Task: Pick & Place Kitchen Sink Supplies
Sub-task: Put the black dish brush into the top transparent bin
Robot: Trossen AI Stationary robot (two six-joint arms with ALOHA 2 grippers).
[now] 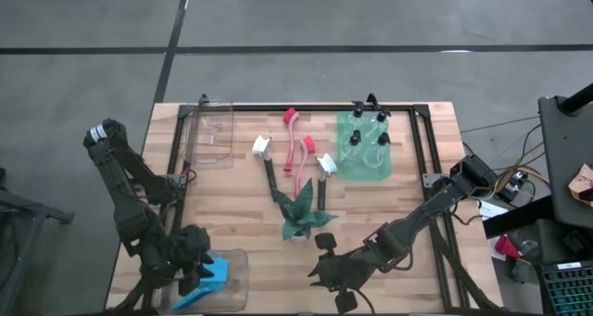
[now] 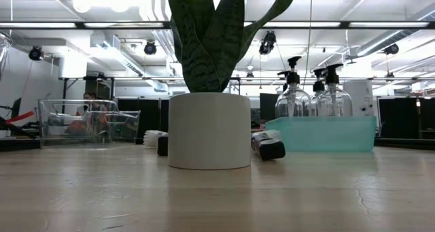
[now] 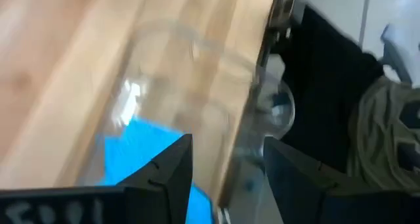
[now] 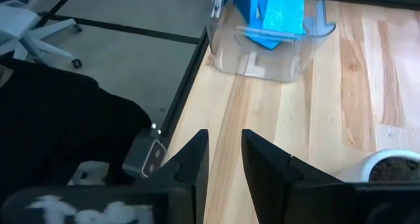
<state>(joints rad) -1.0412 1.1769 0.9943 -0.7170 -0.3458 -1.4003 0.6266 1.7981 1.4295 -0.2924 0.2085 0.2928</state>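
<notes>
At the near left corner stands a clear bin (image 1: pixel 233 265) holding two blue sponges (image 4: pixel 283 10), which lean upright inside it (image 1: pixel 206 284). My left gripper (image 3: pixel 226 178) hovers over this bin (image 3: pixel 197 73), open, with a sponge (image 3: pixel 134 148) below its fingers. My right gripper (image 4: pixel 220 161) hangs over the near table edge (image 1: pixel 324 277), slightly open, nothing between its fingers. Several dish brushes (image 1: pixel 295 140) lie at the far middle. Black-capped bottles (image 1: pixel 366 131) stand in a teal tray (image 1: pixel 363 168).
A potted plant (image 1: pixel 301 214) with a white pot (image 2: pixel 209 130) stands mid-table, between the brushes and my right gripper. A second clear container (image 1: pixel 211 135) sits at the far left. A black frame (image 1: pixel 306 106) runs along the table's far edge. Bare wood lies between the two grippers.
</notes>
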